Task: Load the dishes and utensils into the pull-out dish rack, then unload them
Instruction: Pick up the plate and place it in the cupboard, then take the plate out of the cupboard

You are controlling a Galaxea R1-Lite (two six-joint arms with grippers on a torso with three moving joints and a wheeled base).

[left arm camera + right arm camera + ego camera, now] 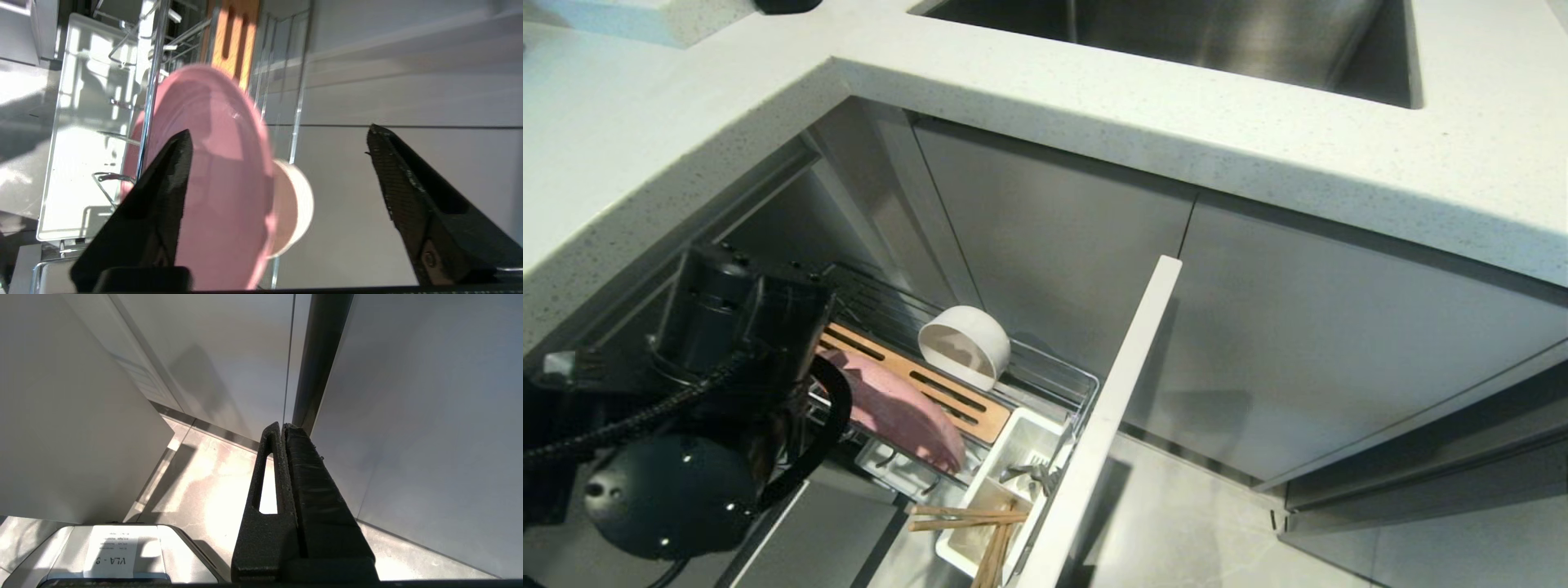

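Note:
The pull-out dish rack (pixel 1058 366) stands drawn out from the corner cabinet, its pale front panel (pixel 1112 392) edge-on. The pink plate (pixel 900 412) stands on edge beside the slotted wooden strip (pixel 892 365). The white bowl (pixel 964 343) lies on its side behind it. Chopsticks (pixel 964 516) and a metal spoon (pixel 1027 474) sit in the white caddy (pixel 1039 426). My left arm (pixel 727 327) hangs over the rack's inner end and hides its own fingers. My left gripper (pixel 278 130) is open wide, with the plate (pixel 220 171) next to one finger and the bowl (pixel 300 204) beyond. My right gripper (pixel 282 425) is shut and empty.
A white speckled countertop (pixel 1094 106) with a steel sink (pixel 1217 41) overhangs the rack. Grey cabinet doors (pixel 1054 237) close off the far side. Pale floor (pixel 1176 523) lies to the right of the front panel. My right arm is parked low beside my base (pixel 110 555).

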